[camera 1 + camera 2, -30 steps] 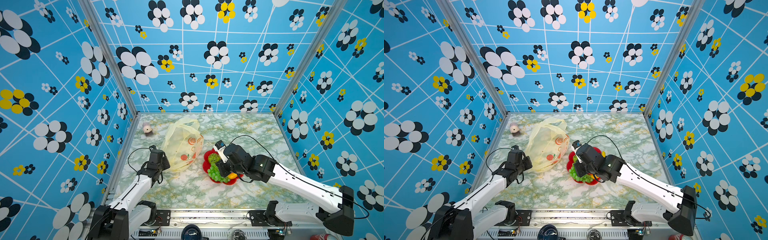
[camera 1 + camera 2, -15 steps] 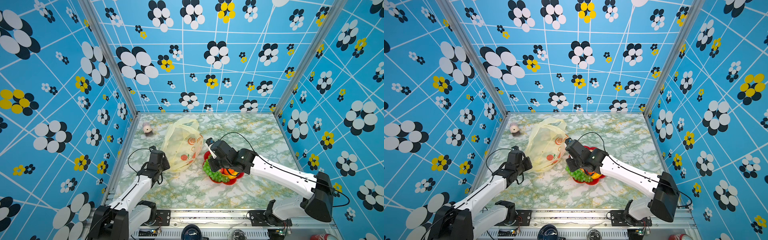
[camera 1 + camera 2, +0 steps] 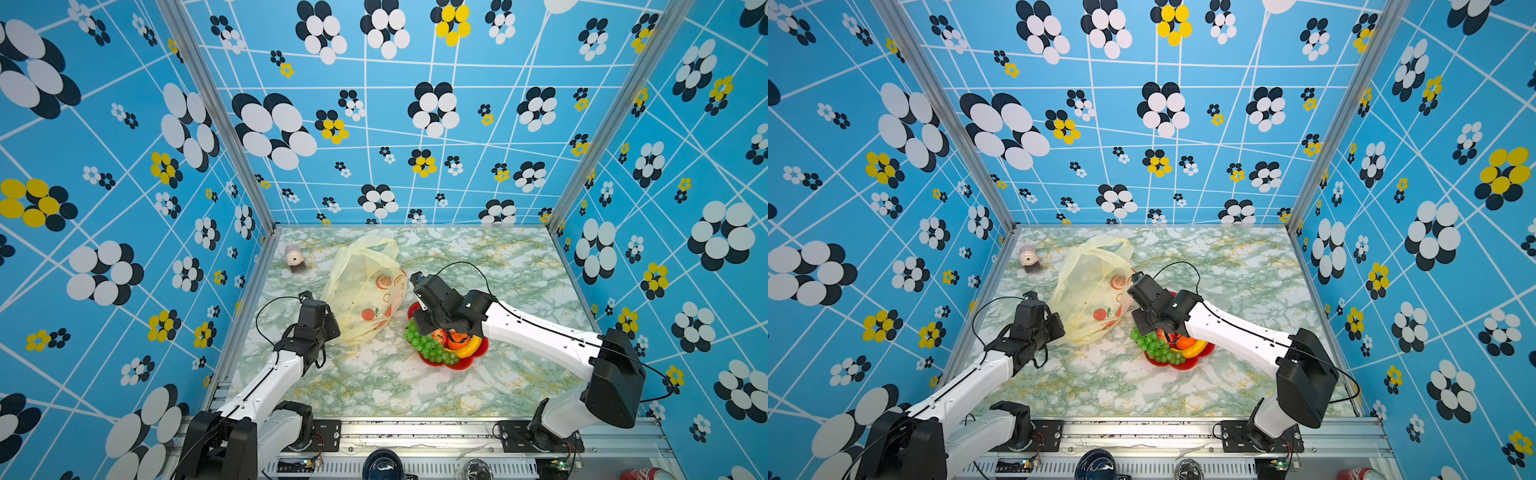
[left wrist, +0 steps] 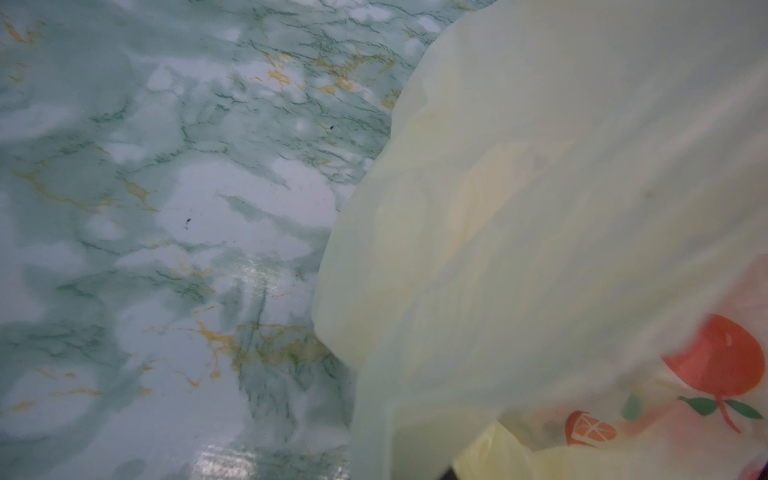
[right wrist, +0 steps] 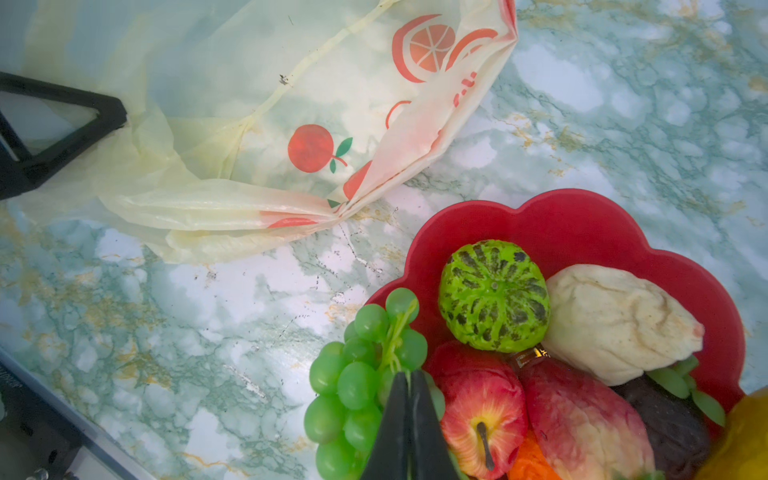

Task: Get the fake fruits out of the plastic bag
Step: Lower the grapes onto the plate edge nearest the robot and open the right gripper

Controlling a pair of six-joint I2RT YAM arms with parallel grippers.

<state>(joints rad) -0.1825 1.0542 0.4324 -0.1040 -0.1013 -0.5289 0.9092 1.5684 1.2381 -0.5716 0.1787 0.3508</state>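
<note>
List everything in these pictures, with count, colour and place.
plastic bag: one, pale yellow with orange prints, table's left half
plate: one, red, flower-shaped, right of bag
grape bunch: one, green, plate's edge
netted ball: one, green, on plate
garlic-like bulb: one, cream, on plate
apple: one, red, on plate
pinkish-red fruit: one, on plate
dark piece: one, brown, on plate
banana: one, yellow, on plate
orange: one, orange, on plate
small pink object: one, table's far left
table: one, green marble pattern
left gripper: black, shut on bag's edge
right gripper: black, shut, above plate
</note>
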